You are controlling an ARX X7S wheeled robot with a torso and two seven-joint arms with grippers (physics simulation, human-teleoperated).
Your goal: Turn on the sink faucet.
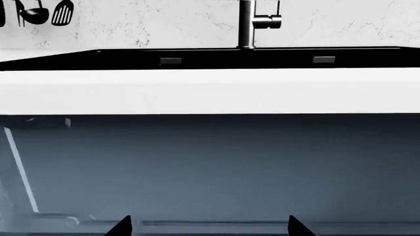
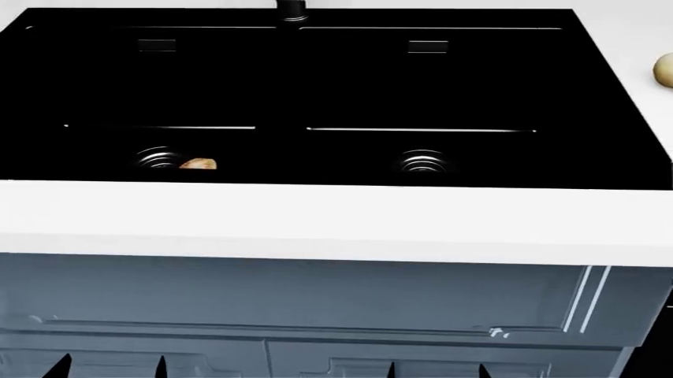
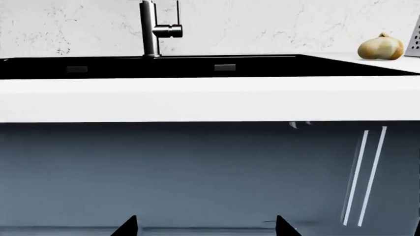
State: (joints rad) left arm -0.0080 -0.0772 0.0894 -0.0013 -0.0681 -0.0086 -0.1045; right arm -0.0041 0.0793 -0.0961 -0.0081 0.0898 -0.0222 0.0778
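Black and glossy, the sink (image 2: pixel 315 87) fills the surface (image 2: pixel 315 220) ahead of you, and the faucet (image 1: pixel 247 24) stands at its back rim on the centre divider, against the marbled wall. Its grey stub (image 1: pixel 268 21) juts to one side, with the thin lever (image 1: pixel 279 7) just above it. Both arms hang low in front of the cabinet (image 2: pixel 295 299), below the counter edge, so nothing touches the faucet yet. The left claw (image 1: pixel 208 226) and right claw (image 3: pixel 206 225) each show two dark tips set wide apart with nothing between them. That suits a reach, but I judge you must first lift an arm over the edge and across the basin. A small brown thing (image 2: pixel 198 164) lies by the left drain (image 2: pixel 158 159), and a bulb (image 3: pixel 380 47) sits on the surface to the right, both well apart from the faucet.
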